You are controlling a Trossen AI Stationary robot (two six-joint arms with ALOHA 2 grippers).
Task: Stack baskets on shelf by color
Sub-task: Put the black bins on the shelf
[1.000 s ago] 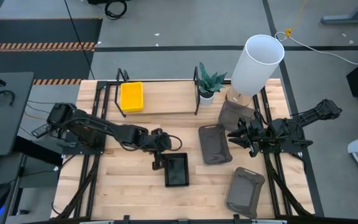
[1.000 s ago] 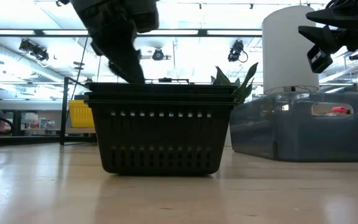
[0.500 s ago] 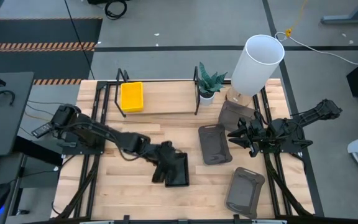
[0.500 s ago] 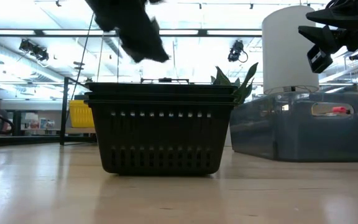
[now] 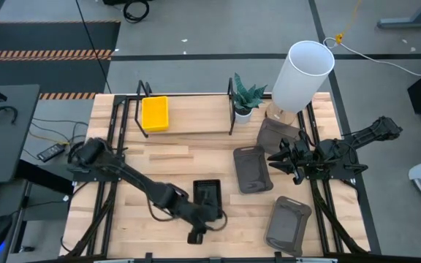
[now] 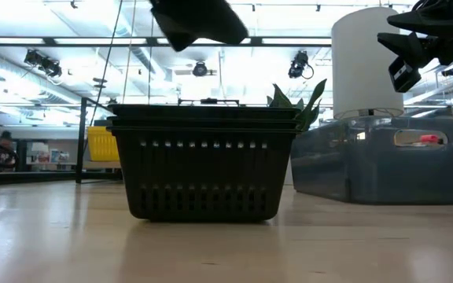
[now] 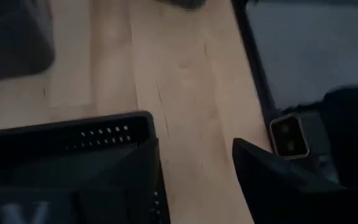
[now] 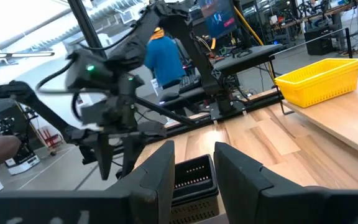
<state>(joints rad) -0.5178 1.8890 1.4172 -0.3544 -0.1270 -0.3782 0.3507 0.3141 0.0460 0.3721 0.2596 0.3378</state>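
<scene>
We are looking down on the worktop [image 5: 159, 164], where the left gripper [image 5: 205, 228] is hanging over the near edge of the black basket stack [image 5: 207, 196], close to the front of the worktop. Its fingers [image 7: 278, 180] are standing apart, released, with both fingers still in the air above the black stack's near rim, well clear of it. From table height the black stack [image 6: 204, 161] is sitting flat on the wood, with the left gripper [image 6: 199, 20] showing only as a dark shape above it.

The right gripper [image 5: 278, 161] is waiting over the right side of the worktop, just beside a dark grey basket [image 5: 252, 169] that is lying flat at mid-table. Its fingers [image 8: 160, 171] are parted and holding nothing.

A second dark grey basket [image 5: 289, 224] is lying near the front right corner, tilted askew to the planks, and a third [image 5: 277, 134] is resting by the foot of the white lamp shade [image 5: 302, 75].

The yellow baskets [image 5: 155, 113] are sitting on the shelf [image 5: 196, 117] at its left end, between the black rails. A small potted plant [image 5: 245, 98] is standing at the shelf's right end.

A person in a blue top [image 8: 166, 59] is standing in the room beyond the table.
</scene>
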